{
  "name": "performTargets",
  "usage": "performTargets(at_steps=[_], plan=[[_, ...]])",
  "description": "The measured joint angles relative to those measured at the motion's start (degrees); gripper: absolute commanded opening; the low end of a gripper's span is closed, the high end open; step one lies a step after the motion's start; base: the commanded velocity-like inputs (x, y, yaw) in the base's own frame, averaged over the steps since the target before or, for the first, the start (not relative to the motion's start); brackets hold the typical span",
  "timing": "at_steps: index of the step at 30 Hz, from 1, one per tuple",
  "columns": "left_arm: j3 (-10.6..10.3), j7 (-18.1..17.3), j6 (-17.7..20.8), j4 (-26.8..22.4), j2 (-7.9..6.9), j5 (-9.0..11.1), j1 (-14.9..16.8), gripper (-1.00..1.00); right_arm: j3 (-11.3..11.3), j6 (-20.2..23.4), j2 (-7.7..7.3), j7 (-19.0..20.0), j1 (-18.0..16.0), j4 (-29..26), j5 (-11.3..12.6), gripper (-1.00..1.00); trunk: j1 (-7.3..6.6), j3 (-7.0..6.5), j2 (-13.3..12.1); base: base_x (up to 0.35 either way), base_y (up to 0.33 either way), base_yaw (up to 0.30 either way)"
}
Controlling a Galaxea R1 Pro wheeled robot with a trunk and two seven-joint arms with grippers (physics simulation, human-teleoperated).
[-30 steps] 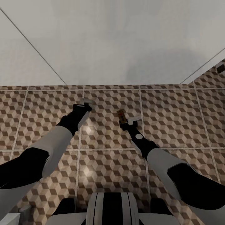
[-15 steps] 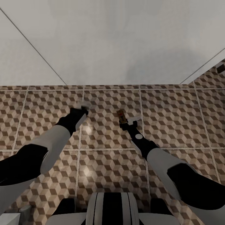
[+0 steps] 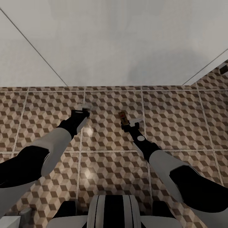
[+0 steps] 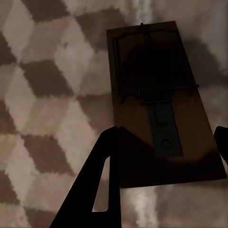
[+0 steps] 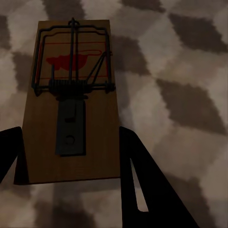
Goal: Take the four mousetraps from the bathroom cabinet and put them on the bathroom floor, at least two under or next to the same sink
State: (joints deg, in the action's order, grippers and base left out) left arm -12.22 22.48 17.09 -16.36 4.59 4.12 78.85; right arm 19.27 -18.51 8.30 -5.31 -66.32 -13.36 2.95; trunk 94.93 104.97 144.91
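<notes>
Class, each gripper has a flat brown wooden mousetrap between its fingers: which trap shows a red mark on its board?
The flat brown wooden mousetrap at the right gripper: red print under its wire. The left gripper's trap looks plain dark.

Cube-pattern bathroom floor [image 3: 177,120]; mousetrap [image 3: 123,117] flat on tile; second mousetrap [image 4: 161,104] flat nearby.

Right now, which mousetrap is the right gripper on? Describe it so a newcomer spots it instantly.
Start at the white wall and drop to the patterned bathroom floor just below it. The mousetrap lies between the tips of the right gripper. In the right wrist view its board is lighter brown and carries a red mark under the wire.
</notes>
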Motion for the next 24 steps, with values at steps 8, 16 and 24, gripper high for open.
performTargets(at_steps=[8,16,24], plan=[[0.0,-0.01,-2.73,1.34,0.4,0.12,-0.01,-1.0,0.04,0.78,0.28,-0.31,0.0,-0.63,-0.19,-1.0,0.0,0.0,0.0,0.0,0.0,0.0],[-0.03,0.0,-4.84,1.28,0.45,0.31,0.0,-1.0,-0.04,9.89,0.51,-0.47,0.0,-5.94,-0.45,-1.0,0.0,0.0,0.0,0.0,0.0,0.0],[-0.04,0.0,-5.25,0.91,0.95,0.26,0.0,-1.0,-0.05,19.06,0.4,-0.85,-0.18,-13.44,-0.56,-1.0,0.0,0.0,0.0,0.0,0.0,0.0]])
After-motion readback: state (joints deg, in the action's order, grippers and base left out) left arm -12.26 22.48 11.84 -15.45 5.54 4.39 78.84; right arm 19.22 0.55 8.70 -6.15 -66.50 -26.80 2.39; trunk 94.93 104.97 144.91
